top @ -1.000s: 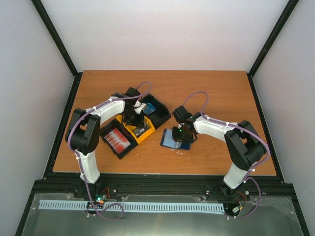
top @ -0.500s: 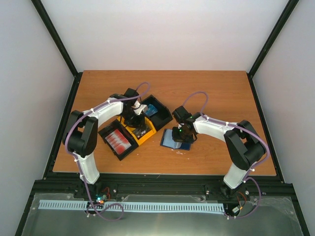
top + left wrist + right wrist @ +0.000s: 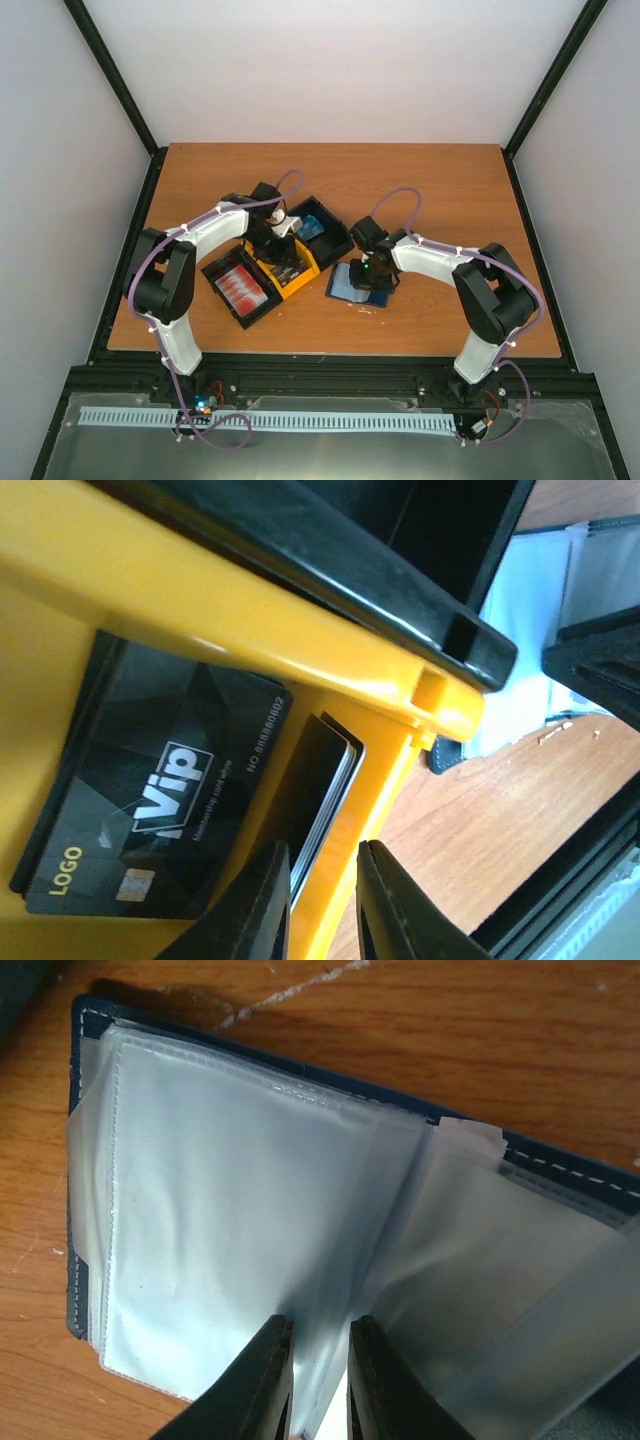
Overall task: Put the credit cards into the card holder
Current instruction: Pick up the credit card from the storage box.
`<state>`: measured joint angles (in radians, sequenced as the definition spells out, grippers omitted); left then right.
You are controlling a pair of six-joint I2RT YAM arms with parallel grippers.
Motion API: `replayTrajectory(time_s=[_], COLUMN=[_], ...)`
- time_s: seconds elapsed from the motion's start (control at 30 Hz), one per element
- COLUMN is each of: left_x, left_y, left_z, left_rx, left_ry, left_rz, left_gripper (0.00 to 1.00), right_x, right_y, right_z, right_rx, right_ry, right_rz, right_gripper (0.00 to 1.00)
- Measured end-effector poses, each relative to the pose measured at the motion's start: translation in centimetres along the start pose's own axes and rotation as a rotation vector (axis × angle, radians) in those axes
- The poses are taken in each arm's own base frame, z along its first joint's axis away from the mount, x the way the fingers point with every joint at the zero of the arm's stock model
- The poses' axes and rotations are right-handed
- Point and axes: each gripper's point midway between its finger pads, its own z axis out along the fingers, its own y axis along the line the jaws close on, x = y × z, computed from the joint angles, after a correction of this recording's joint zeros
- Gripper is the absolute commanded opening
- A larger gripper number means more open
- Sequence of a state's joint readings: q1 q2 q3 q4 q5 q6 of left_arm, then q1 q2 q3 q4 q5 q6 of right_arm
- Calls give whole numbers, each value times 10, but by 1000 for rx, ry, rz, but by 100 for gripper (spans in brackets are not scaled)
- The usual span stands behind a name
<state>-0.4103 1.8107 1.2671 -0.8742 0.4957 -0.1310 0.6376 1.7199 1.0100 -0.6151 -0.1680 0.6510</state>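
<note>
Several red cards (image 3: 240, 288); blue holder (image 3: 230, 1190) open flat.

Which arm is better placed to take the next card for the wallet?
Left. Its fingers straddle upright dark plastic cards in the yellow plastic bin; the right fingers are down on the open dark blue wallet.

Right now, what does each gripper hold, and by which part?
Right gripper: holds nothing; its parted fingers are at a clear plastic sleeve of the open dark blue wallet. Left gripper: straddles the edge of dark cards in the yellow bin; grip uncertain.
</note>
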Motion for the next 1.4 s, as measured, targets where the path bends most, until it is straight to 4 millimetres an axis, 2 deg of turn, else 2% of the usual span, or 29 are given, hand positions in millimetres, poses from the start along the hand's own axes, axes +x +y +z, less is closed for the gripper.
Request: replayTrajectory(time_s=[0.53,0.8,1.13,1.4], left_x=[7,13,6,3], left_y=[-7,-5,3,6], left_z=[2,15,13,5], left_rx=[30,-8,-72,-114], left_ry=[15,50,25,6], left_rz=[5,30,57,72], left_gripper=[23,18,9,1], right_x=[-1,-1,-2,-7], right_y=[2,2,2,7], right_z=[1,1,1,-1], right_rx=[-2,0,0,-19], right_ry=[-2,-3,-3,-29], right_rz=[-5,-6,-13,-23], right_gripper=[18,18,18,28])
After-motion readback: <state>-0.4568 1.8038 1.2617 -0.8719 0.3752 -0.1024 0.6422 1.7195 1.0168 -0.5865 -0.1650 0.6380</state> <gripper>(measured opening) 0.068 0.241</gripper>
